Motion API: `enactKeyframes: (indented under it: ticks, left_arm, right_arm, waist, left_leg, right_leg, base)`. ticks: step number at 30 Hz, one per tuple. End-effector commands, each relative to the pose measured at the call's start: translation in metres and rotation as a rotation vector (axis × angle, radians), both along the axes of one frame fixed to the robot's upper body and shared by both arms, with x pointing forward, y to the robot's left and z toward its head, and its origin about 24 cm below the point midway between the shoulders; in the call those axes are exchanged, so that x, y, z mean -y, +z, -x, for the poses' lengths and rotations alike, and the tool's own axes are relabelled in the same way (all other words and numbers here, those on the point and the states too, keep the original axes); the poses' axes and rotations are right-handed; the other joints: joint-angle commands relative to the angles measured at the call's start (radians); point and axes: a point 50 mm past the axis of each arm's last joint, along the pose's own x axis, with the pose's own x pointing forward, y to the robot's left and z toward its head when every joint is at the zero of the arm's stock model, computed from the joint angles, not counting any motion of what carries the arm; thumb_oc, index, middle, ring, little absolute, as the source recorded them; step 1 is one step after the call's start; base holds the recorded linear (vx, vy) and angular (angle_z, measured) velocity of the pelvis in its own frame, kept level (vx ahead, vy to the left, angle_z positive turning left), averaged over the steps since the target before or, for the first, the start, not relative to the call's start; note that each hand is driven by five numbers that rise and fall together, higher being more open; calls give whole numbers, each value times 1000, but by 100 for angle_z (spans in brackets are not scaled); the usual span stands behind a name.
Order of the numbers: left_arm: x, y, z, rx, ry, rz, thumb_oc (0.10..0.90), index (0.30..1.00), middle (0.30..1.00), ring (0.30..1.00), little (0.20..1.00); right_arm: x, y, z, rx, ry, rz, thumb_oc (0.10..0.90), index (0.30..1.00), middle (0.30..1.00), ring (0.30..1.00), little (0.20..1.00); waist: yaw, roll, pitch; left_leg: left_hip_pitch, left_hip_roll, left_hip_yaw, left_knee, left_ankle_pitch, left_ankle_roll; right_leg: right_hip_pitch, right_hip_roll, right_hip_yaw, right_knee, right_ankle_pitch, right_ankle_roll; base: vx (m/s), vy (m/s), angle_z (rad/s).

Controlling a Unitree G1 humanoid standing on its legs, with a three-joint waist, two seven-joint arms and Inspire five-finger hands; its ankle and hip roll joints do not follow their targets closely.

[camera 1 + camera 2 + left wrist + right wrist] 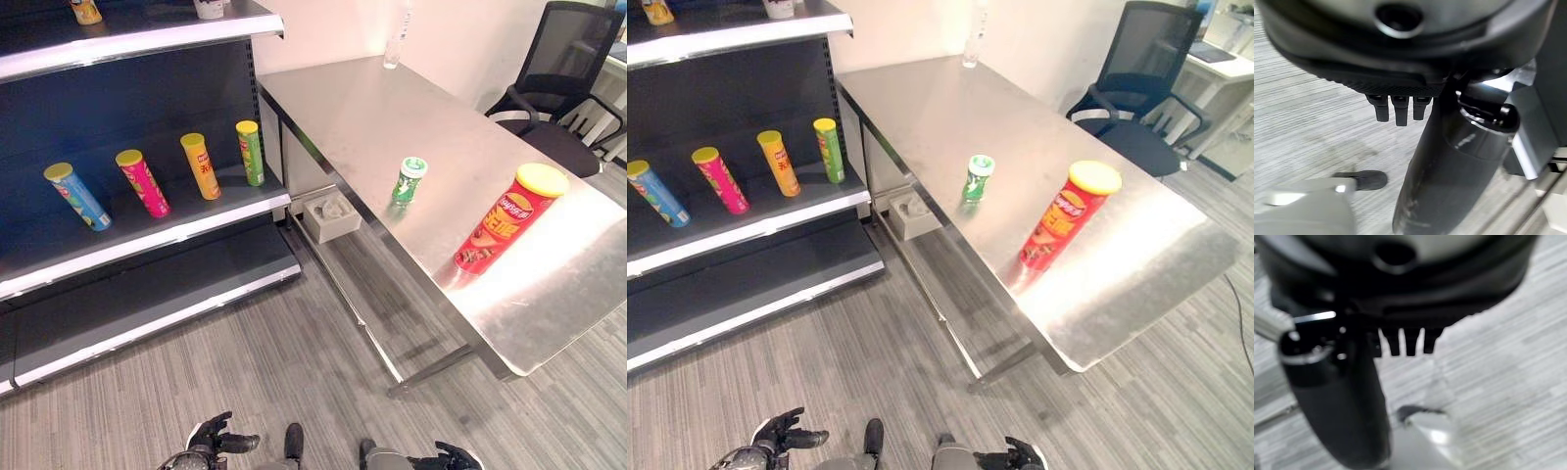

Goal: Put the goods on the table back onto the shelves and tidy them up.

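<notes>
The left hand (217, 436) hangs low at the robot's side with its fingers loosely spread and nothing in it, and the right hand (453, 457) hangs likewise, fingers relaxed and empty. Nothing is grasped yet, so the work looks to be at its very start. On the steel tabletop (392, 108) stand a tall red can with a yellow lid (508, 219) and, near it toward the shelves, a small green can (408, 181), both upright and apart. The shelf (147, 230) to the left already carries four cans in a row. The next move likely calls for raising an arm toward one of the cans on the tabletop.
</notes>
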Motion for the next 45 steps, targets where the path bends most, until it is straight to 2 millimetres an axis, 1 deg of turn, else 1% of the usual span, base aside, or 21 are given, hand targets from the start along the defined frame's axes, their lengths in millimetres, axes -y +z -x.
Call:
enactKeyframes:
  ticks: [1, 9, 14, 15, 16, 19, 20, 21, 24, 25, 26, 27, 31, 32, 33, 34, 35, 38, 40, 42, 45]
  left_arm:
    - [-6, 8, -15, 73, -26, -30, 800, 900, 900, 900, 900]
    - [-2, 6, -12, 64, -26, -21, 800, 900, 900, 900, 900]
    - [-8, 9, -17, 77, -34, -35, 800, 900, 900, 900, 900]
    - [-8, 9, -17, 77, -34, -35, 800, 900, 900, 900, 900]
    - [-14, 12, -21, 88, -42, -51, 800, 900, 900, 900, 900]
    - [-19, 16, -26, 107, -48, -66, 800, 900, 900, 900, 900]
    - [-18, 17, -29, 119, -52, -69, 800, 900, 900, 900, 900]
    - [-18, 17, -30, 123, -51, -69, 800, 900, 900, 900, 900]
    - [-16, 18, -31, 134, -62, -67, 800, 900, 900, 900, 900]
    - [-16, 18, -31, 135, -62, -67, 800, 900, 900, 900, 900]
    - [-18, 18, -31, 131, -74, -74, 800, 900, 900, 900, 900]
    - [-17, 17, -28, 125, -69, -74, 800, 900, 900, 900, 900]
    - [-10, 13, -20, 119, -46, -37, 800, 900, 900, 900, 900]
    - [-10, 13, -20, 120, -47, -38, 800, 900, 900, 900, 900]
    - [-9, 11, -16, 105, -60, -33, 800, 900, 900, 900, 900]
    - [-9, 11, -16, 105, -61, -33, 800, 900, 900, 900, 900]
    - [-7, 10, -16, 101, -89, -34, 800, 900, 900, 900, 900]
    - [-8, 12, -19, 105, -115, -41, 800, 900, 900, 900, 900]
    - [-6, 13, -21, 118, -149, -37, 800, 900, 900, 900, 900]
    - [-7, 13, -20, 118, -149, -37, 800, 900, 900, 900, 900]
    - [-6, 11, -14, 106, -147, -29, 800, 900, 900, 900, 900]
  right_arm:
    - [25, 5, 14, -22, -25, 73, 800, 900, 900, 900, 900]
    - [34, 5, 27, -39, -124, 80, 800, 900, 900, 900, 900]
    - [56, 16, 25, 76, -330, 101, 800, 900, 900, 900, 900]
    - [56, 15, 24, 76, -330, 101, 800, 900, 900, 900, 900]
    - [74, 27, 16, 168, -415, 135, 800, 900, 900, 900, 900]
    - [113, 62, -4, 366, -484, 256, 800, 900, 900, 900, 900]
    - [140, 94, -15, 514, -524, 349, 800, 900, 900, 900, 900]
    - [156, 119, -21, 617, -533, 414, 800, 900, 900, 900, 900]
    - [180, 183, -40, 820, -399, 569, 800, 900, 900, 900, 900]
    - [180, 183, -39, 819, -399, 568, 800, 900, 900, 900, 900]
    - [176, 231, -63, 996, -269, 644, 800, 900, 900, 900, 900]
    - [172, 249, -63, 1082, -240, 648, 800, 900, 900, 900, 900]
    - [164, 290, -58, 1344, -289, 689, 800, 900, 900, 900, 900]
    - [163, 290, -57, 1344, -290, 688, 800, 900, 900, 900, 900]
    - [150, 311, -66, 1466, -224, 681, 800, 900, 900, 900, 900]
    - [150, 311, -66, 1465, -224, 681, 800, 900, 900, 900, 900]
    - [131, 334, -80, 1582, -111, 669, 800, 900, 900, 900, 900]
    - [121, 349, -87, 1650, -45, 631, 800, 900, 900, 900, 900]
    - [107, 376, -98, 1740, 98, 599, 800, 900, 900, 900, 900]
    - [104, 380, -102, 1736, 143, 592, 800, 900, 900, 900, 900]
    - [85, 386, -113, 1797, 249, 443, 800, 900, 900, 900, 900]
  waist:
    - [4, -29, -14]
    - [-19, -43, -32]
    - [-93, -46, -44]
    - [-91, -47, -47]
    - [-122, -52, -51]
    - [-165, -62, -40]
    - [-193, -68, -34]
    - [-215, -68, -27]
    - [-241, -68, -14]
    - [-240, -70, -16]
    - [-251, -71, -17]
    - [-258, -70, -20]
    - [-245, -54, -33]
    - [-244, -57, -34]
    - [-222, -53, -40]
    - [-222, -53, -40]
    - [-195, -52, -40]
    - [-176, -57, -49]
    - [-143, -56, -66]
    - [-134, -57, -69]
    - [-99, -60, -77]
  left_leg:
    - [70, 7, 21, 88, -195, -125]
    - [94, 42, 74, 77, -213, -136]
    - [111, 52, 190, 85, -240, -123]
    - [107, 52, 192, 85, -237, -123]
    - [111, 50, 233, 84, -243, -121]
    - [113, 47, 270, 91, -258, -115]
    - [109, 46, 288, 87, -254, -118]
    - [116, 47, 293, 81, -258, -119]
    - [125, 49, 303, 69, -254, -122]
    - [123, 48, 304, 68, -249, -123]
    - [136, 49, 310, 61, -252, -125]
    - [142, 50, 309, 56, -251, -125]
    - [149, 46, 280, 51, -258, -115]
    - [145, 44, 281, 51, -252, -116]
    - [155, 41, 268, 48, -255, -113]
    - [155, 41, 268, 47, -254, -112]
    - [163, 41, 260, 51, -262, -109]
    - [164, 38, 262, 46, -255, -111]
    - [175, 34, 248, 35, -253, -112]
    - [178, 34, 242, 32, -252, -112]
    - [182, 30, 224, 26, -251, -115]
  right_leg:
    - [53, -40, 10, -99, 107, 50]
    - [84, -14, 48, -169, 132, 52]
    - [48, 9, 187, -168, 161, 88]
    - [42, 8, 189, -167, 163, 88]
    - [23, 13, 237, -162, 176, 102]
    - [-2, 14, 279, -154, 188, 122]
    - [-20, 13, 287, -151, 196, 124]
    - [-21, 13, 283, -149, 196, 124]
    - [-29, 9, 271, -147, 201, 124]
    - [-33, 8, 273, -147, 204, 124]
    - [-29, 9, 270, -148, 212, 124]
    - [-27, 9, 269, -148, 217, 124]
    - [-21, 5, 264, -140, 217, 124]
    - [-26, 3, 266, -140, 222, 124]
    - [-18, -1, 259, -138, 218, 124]
    - [-19, -1, 258, -138, 218, 124]
    - [-7, -2, 247, -139, 212, 124]
    - [-4, -8, 236, -145, 216, 124]
    - [11, -21, 208, -143, 213, 124]
    - [16, -24, 202, -142, 211, 124]
    - [30, -38, 179, -148, 200, 124]
  base:
    - [100, -90, 6]
    - [54, -33, -36]
    - [-1, 112, -87]
    - [-30, 146, -101]
    - [-29, 144, -82]
    - [-95, 164, -93]
    - [-98, 146, -93]
    - [-93, 130, -50]
    - [-51, 73, -1]
    - [-29, 62, -2]
    - [-5, 44, -2]
    - [16, 54, -4]
    - [21, 11, 5]
    - [49, 7, 13]
    - [14, -13, 23]
    - [57, -2, 37]
    - [11, -10, 35]
    - [22, -8, 23]
    - [66, -1, 28]
    - [35, -12, 36]
    - [29, -26, 20]
